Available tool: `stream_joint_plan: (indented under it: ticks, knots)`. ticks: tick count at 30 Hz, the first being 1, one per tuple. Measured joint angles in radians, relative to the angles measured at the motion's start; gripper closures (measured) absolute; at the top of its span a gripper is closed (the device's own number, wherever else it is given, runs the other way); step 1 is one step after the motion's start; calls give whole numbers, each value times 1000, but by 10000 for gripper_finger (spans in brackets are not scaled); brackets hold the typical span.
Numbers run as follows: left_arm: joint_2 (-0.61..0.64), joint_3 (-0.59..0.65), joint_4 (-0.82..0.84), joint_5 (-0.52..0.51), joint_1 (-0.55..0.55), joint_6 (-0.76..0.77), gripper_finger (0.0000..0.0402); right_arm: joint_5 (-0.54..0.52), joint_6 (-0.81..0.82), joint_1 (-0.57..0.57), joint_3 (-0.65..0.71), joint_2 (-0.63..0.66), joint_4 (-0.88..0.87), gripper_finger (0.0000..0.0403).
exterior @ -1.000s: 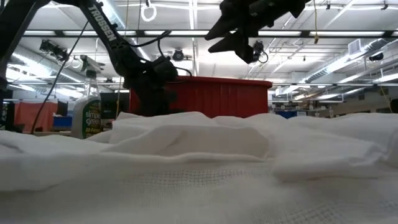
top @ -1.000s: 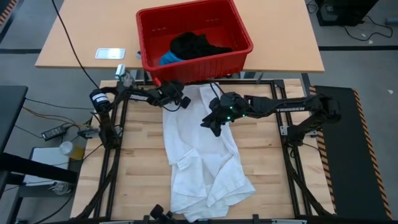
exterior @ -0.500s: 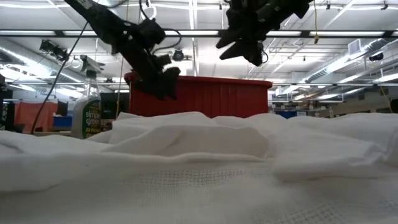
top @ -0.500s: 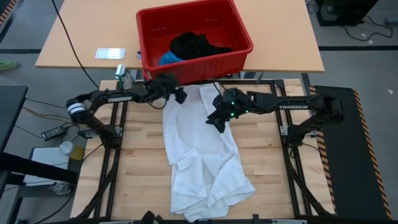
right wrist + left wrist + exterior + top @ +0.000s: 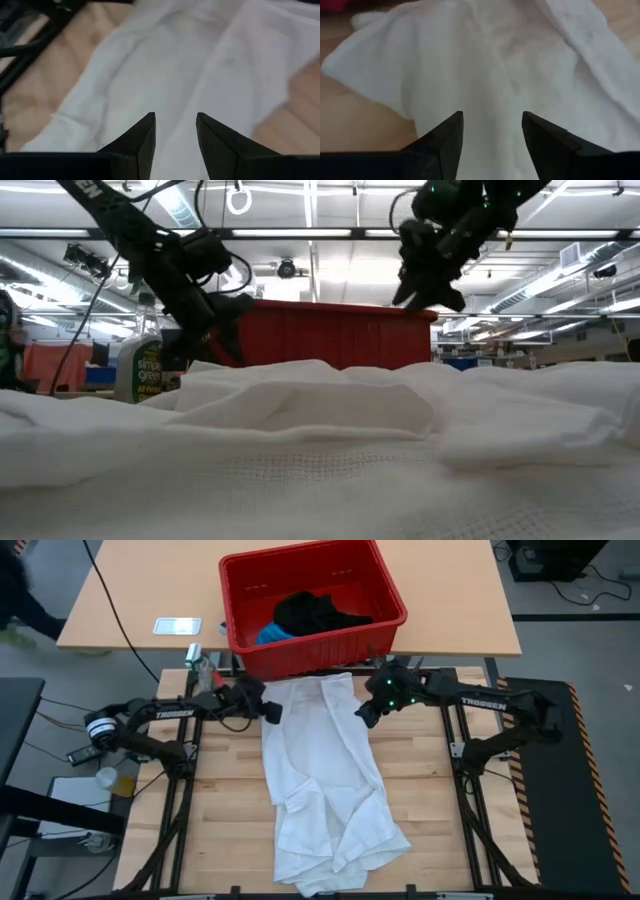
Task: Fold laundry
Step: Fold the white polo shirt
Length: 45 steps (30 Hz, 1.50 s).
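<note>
While the white garment [image 5: 325, 780] lies spread lengthwise down the middle of the wooden table [image 5: 220, 810], its far end reaches almost to the red basket [image 5: 312, 602], in which the black garment [image 5: 315, 612] and the bright blue one [image 5: 270, 634] are left bundled together. The left gripper [image 5: 270, 710] is held just beside the cloth's far left corner, and its fingers [image 5: 445, 137] are seen parted with nothing between them. The right gripper [image 5: 366, 712] is poised at the far right edge, likewise spread apart and empty, white fabric showing through the gap in its wrist view.

The garment is judged to be light, limp and easily dragged: it is rumpled into soft ridges, with a bunched, overlapped mass at the near end. No stiffness can be counted on, so any lifted part will probably sag and pull the rest along. A hold is best taken at the two far corners, pinching a single hem layer at each, so the sheet can be drawn taut between the arms. The thick creased near end is better avoided, since several layers could be caught together.
</note>
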State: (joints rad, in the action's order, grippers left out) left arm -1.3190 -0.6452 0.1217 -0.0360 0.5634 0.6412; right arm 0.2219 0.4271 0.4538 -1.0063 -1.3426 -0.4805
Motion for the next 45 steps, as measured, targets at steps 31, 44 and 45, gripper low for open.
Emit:
stream_joint_plan:
  ticks: [31,44,45]
  knots:
    - [10,24,-4,62,207,103,207,165,-63,372,105,-391,460,62]
    - [-22,23,0,-102,167,202,133,121,-140,397,-14,-437,465,86]
    - [-37,23,-7,-100,168,206,129,136,-140,398,-26,-457,464,86]
